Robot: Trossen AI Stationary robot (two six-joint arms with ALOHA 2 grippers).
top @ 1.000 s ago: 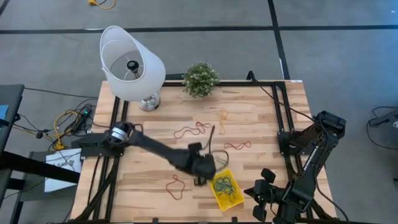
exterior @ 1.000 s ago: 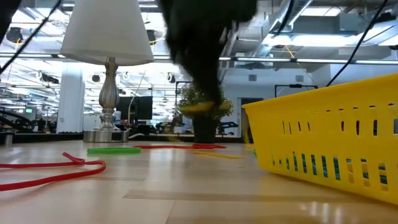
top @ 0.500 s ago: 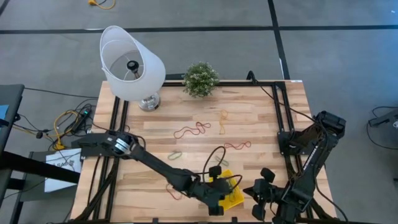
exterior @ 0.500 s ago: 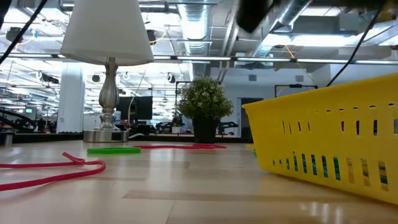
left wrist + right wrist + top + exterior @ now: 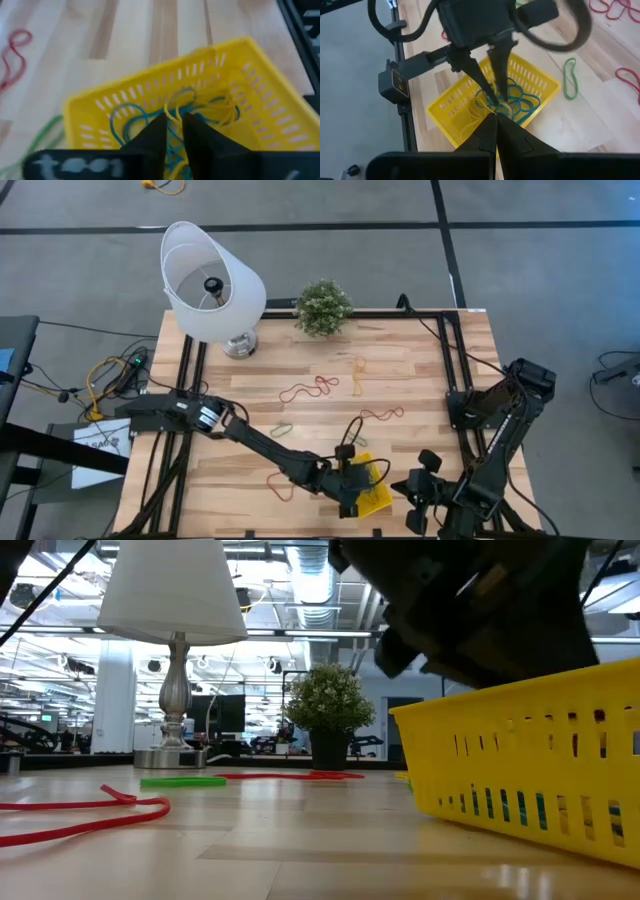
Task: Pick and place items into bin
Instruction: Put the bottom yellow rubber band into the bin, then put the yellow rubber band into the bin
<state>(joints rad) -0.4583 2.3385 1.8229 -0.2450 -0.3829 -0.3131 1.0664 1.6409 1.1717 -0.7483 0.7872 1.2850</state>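
The yellow bin (image 5: 378,496) sits near the table's near edge and holds blue-green and yellow loops (image 5: 520,102). My left gripper (image 5: 495,97) reaches down into the bin (image 5: 447,112), its fingers almost together on a yellow loop (image 5: 173,116). In the low view the left gripper's dark body (image 5: 480,610) hangs just above the bin's rim (image 5: 520,700). My right gripper (image 5: 496,131) is shut and touches nothing, beside the bin near the right corner (image 5: 415,490). Red loops (image 5: 308,389), (image 5: 383,414), (image 5: 283,480), a green loop (image 5: 282,429) and a yellow one (image 5: 359,373) lie flat on the wood. My left gripper is starting to let go of a thin yellow loop (image 5: 172,119) between its two fingertips. The fingers (image 5: 472,75) come from above, pointing down into the bin. The loop hangs slack below them, and its lower part (image 5: 475,107) lies on the loops in the bin.
A white lampshade on a silver base (image 5: 212,280) and a small potted plant (image 5: 322,307) stand at the far edge. Black frame rails (image 5: 185,380), (image 5: 450,370) run along both sides. Open wood lies between the loose loops in the middle of the table.
My left gripper has carried the yellow loop from beside the bin to above it. In the last half second it has come down into the bin. The right arm has kept still.
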